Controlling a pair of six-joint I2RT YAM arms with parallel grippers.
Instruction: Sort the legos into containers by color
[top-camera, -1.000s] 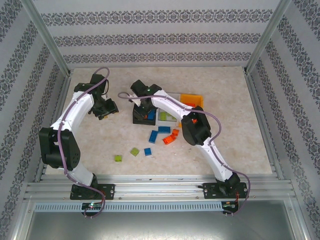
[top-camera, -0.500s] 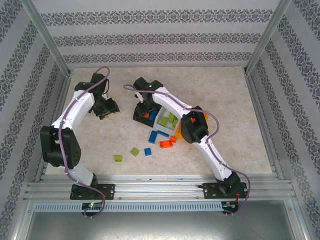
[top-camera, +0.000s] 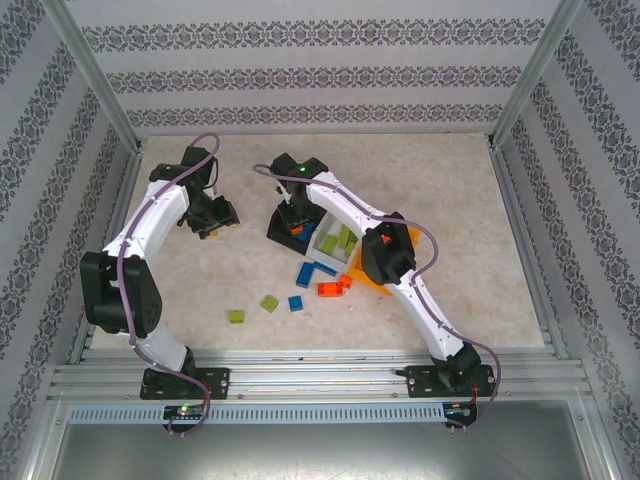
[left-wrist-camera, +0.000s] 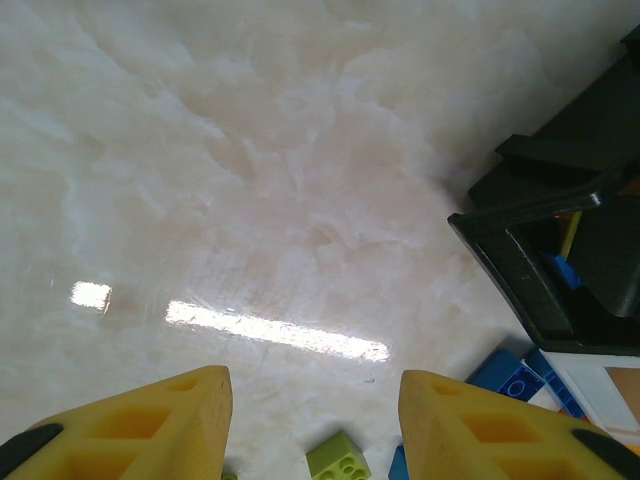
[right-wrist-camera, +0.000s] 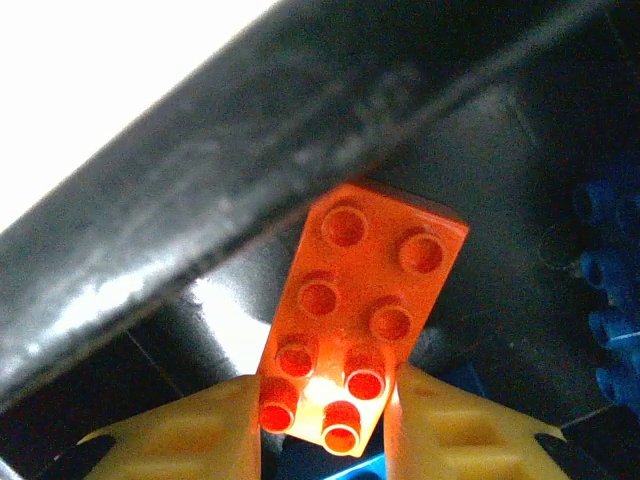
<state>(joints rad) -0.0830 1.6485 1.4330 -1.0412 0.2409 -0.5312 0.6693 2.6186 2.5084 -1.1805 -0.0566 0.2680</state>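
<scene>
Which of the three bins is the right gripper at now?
The black bin, at the row's left end: the right gripper holds an orange brick at its rim. The white bin and orange-yellow bin lie further right.

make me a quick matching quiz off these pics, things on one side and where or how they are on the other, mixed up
1 orange brick
2 left gripper
3 white bin
4 blue brick

a open, nothing between its fingers
b lime bricks inside
c loose on the table
d pinched in the right gripper at the black bin

Pairs: 1-d, 2-a, 3-b, 4-c
</scene>
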